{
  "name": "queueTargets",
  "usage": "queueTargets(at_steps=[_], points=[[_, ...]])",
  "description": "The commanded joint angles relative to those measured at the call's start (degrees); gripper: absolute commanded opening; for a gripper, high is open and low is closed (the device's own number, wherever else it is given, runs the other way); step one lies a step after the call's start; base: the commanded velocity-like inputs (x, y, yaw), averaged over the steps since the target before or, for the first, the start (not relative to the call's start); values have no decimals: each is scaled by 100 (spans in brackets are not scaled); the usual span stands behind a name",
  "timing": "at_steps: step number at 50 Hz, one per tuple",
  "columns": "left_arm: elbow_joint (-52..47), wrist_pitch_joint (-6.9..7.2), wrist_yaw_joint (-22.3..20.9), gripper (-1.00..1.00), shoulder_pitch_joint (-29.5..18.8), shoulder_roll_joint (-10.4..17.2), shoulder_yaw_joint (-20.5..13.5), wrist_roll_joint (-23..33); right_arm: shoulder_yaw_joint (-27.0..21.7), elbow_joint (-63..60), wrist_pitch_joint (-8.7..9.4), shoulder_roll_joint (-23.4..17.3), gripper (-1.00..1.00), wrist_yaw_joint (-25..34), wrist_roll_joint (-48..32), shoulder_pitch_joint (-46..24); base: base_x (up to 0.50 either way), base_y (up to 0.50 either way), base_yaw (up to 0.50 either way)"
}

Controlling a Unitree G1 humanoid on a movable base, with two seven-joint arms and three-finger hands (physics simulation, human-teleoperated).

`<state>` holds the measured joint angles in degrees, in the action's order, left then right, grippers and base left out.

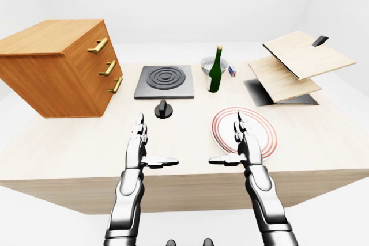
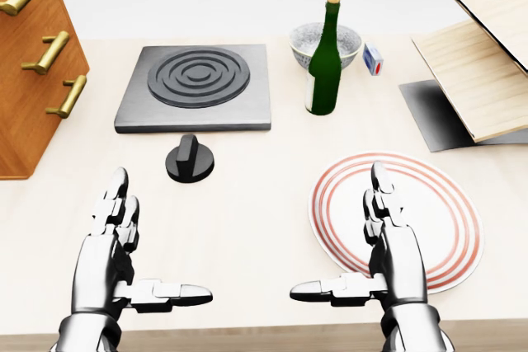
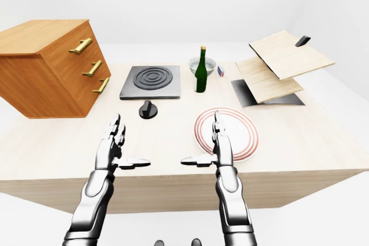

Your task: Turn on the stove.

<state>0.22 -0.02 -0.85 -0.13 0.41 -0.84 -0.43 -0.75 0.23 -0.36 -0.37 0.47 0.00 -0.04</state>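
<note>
Stove (image 2: 195, 88): flat dark-grey slab with concentric burner rings, lying on the pale wooden table (image 2: 247, 204), upper-left of centre in the head view. Its black knob (image 2: 190, 159) is a separate round piece with a raised bar grip, sitting on the table just beside the stove's near edge, at 6 o'clock from it. The bar appears to run roughly toward the stove.

At 3 o'clock from the stove: green bottle (image 2: 324, 59), upright, with a pale top. A patterned bowl (image 2: 312, 41) stands just behind it, and a small blue-and-white box (image 2: 373, 59) lies near the bowl's right.

At 9 o'clock: wooden drawer chest (image 1: 57, 64), three brass handles, resting on the table.

At 4 o'clock from the knob: white plate (image 2: 450, 220) with red rings.

Far right: tilted wooden boards (image 1: 300, 61) over a dark mat (image 1: 256, 93).

Left hand (image 2: 111, 245): hovers at 7 o'clock from the knob, apart from it, fingers straight and spread, thumb stuck out sideways, holding nothing.

Right hand (image 2: 392, 249): same pose mirrored, over the plate's left part, fingers extended, thumb pointing inward, empty. Whether it touches the plate cannot be told.
</note>
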Motion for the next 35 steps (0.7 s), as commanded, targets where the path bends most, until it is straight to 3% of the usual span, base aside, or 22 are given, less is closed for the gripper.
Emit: queueTargets(at_steps=[1,15,17,24,35], points=[[140,-46,-135,100,-65,70,-139,-72,-105,32,-39,-59,100,84,-4,1,0,0,0],[177,-59,-139,100,-76,71,-128,-63,-103,-21,119,-65,100,159,33,6,0,0,0],[225,-91,-138,100,-92,74,-135,-64,-97,-67,227,-73,100,228,69,15,0,0,0],[139,-54,-135,100,-52,69,-123,-54,-117,-145,220,-73,100,267,102,47,5,0,0],[63,-1,-146,100,-31,76,-134,-59,-118,-160,181,-71,100,317,129,66,34,0,0]])
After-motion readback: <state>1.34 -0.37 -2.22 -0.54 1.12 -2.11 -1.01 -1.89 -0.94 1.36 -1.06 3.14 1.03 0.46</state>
